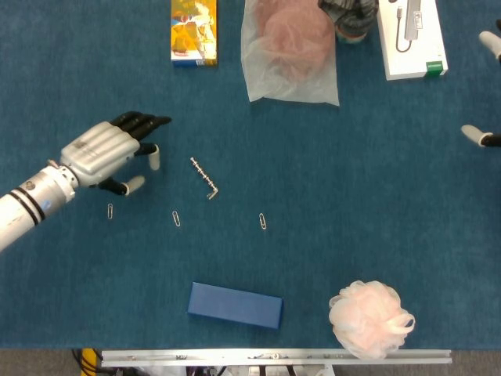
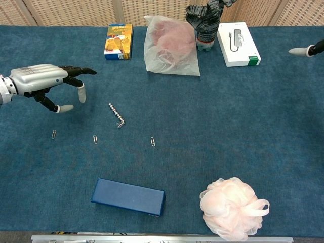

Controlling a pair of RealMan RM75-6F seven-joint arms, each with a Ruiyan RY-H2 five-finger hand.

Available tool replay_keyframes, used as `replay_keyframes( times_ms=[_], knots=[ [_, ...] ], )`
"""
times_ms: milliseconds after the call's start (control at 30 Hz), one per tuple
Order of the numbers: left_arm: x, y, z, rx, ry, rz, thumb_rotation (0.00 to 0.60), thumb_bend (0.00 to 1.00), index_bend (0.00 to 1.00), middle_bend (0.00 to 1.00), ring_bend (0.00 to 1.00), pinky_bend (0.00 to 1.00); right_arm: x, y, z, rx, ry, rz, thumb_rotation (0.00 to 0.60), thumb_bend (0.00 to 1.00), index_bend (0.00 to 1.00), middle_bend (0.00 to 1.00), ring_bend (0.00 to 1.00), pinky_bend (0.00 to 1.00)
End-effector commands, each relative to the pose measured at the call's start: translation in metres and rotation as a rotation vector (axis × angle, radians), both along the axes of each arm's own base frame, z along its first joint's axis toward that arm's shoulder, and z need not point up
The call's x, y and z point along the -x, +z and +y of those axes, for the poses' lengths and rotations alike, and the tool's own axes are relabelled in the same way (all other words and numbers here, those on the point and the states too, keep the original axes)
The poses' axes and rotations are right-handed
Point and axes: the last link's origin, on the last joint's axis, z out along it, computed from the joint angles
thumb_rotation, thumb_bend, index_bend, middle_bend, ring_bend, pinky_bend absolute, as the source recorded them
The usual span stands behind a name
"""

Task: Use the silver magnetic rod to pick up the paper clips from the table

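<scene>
The silver magnetic rod (image 1: 203, 177) (image 2: 116, 115) lies slanted on the blue table, with something small stuck at its lower end. Three paper clips lie in a row below it: left clip (image 1: 110, 211) (image 2: 53, 134), middle clip (image 1: 177, 218) (image 2: 95, 138), right clip (image 1: 263, 221) (image 2: 152, 141). My left hand (image 1: 109, 152) (image 2: 44, 81) hovers left of the rod, fingers spread, holding nothing. Only fingertips (image 1: 479, 135) (image 2: 302, 51) of my right hand show at the far right edge.
At the back stand a yellow box (image 1: 194, 31), a plastic bag with a pink puff (image 1: 290, 51), a dark cloth-covered object (image 2: 204, 20) and a white box (image 1: 412, 37). A blue box (image 1: 235, 305) and a pink bath puff (image 1: 370, 317) lie near the front edge.
</scene>
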Motion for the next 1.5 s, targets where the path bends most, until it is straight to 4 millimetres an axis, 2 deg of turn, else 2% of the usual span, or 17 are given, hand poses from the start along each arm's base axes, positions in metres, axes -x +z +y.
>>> replay_keyframes(
  times_ms=[33, 333, 667, 1000, 1500],
  knots=[
    [-0.004, -0.003, 0.002, 0.004, -0.010, -0.011, 0.600, 0.26, 0.42, 0.00, 0.00, 0.05, 0.000, 0.001, 0.000, 0.003, 0.000, -0.001, 0.600, 0.00, 0.06, 0.04, 0.00, 0.00],
    [-0.021, -0.017, 0.011, -0.001, -0.051, -0.028, 0.600, 0.23, 0.46, 0.00, 0.00, 0.05, 0.001, 0.006, 0.002, 0.016, 0.001, -0.010, 0.600, 0.00, 0.08, 0.04, 0.00, 0.00],
    [-0.036, -0.043, 0.017, -0.004, -0.204, 0.055, 0.600, 0.23, 0.48, 0.00, 0.00, 0.05, 0.008, 0.016, 0.008, 0.043, -0.020, -0.009, 0.600, 0.00, 0.10, 0.04, 0.00, 0.00],
    [-0.053, -0.060, 0.032, -0.016, -0.219, 0.040, 0.600, 0.23, 0.48, 0.00, 0.00, 0.05, 0.016, 0.021, 0.011, 0.052, -0.042, -0.020, 0.600, 0.00, 0.10, 0.04, 0.00, 0.00],
    [-0.057, -0.078, 0.040, 0.001, -0.239, 0.080, 0.600, 0.23, 0.48, 0.00, 0.00, 0.05, 0.024, 0.019, 0.010, 0.042, -0.054, -0.034, 0.600, 0.00, 0.10, 0.04, 0.00, 0.00]
  ],
)
